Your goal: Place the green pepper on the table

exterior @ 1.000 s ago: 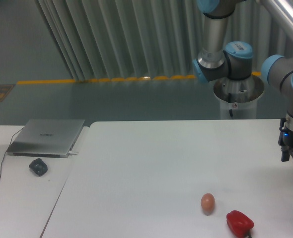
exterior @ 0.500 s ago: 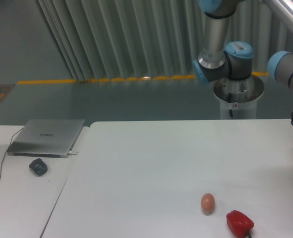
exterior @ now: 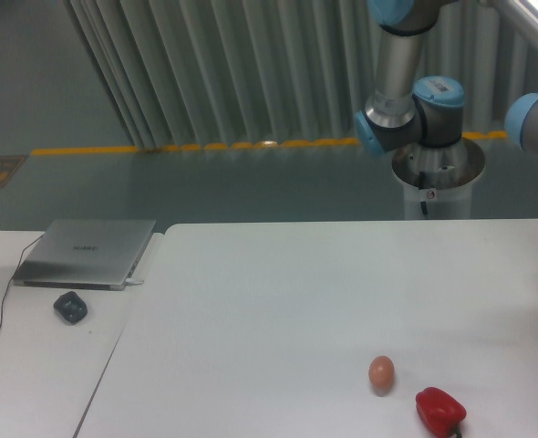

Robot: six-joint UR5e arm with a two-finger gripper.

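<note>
Gripper and fingers are out of sight from where I stand, past the right edge of the view, so I cannot tell whether they are wide, narrow or holding something; only the arm shows, its grey tube and blue-capped joints rising above the far right side of the table. That big white table carries a small tan egg near its front edge, and a red pepper just beside the egg, to the right and a little nearer the front. No green pepper shows anywhere, so its place and which way it points cannot be told. Left of the table stands a smaller white table bearing a closed silver laptop and a dark mouse.
</note>
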